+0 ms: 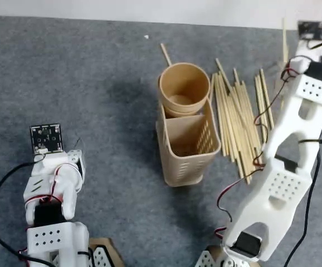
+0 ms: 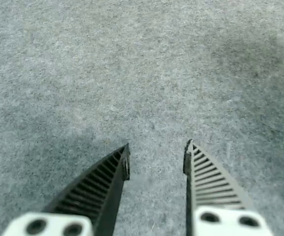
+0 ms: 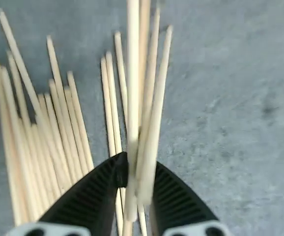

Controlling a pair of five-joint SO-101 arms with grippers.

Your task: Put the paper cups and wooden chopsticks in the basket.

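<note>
A tan slotted basket (image 1: 186,167) stands mid-table with a paper cup (image 1: 183,83) in its far compartment; the near compartment looks empty. One chopstick (image 1: 165,54) pokes out from behind the cup. A pile of wooden chopsticks (image 1: 239,117) lies on the carpet right of the basket. In the right wrist view my right gripper (image 3: 137,169) is shut on a few chopsticks (image 3: 142,98), held just above the carpet beside the pile (image 3: 48,132). They also show at the far right in the high view (image 1: 285,41). My left gripper (image 2: 156,152) is open over bare carpet.
The left arm (image 1: 55,183) sits folded at the near left, well away from the basket. The right arm (image 1: 294,128) stretches along the right side, past the pile. Grey carpet (image 1: 94,83) covers the table, open on the left.
</note>
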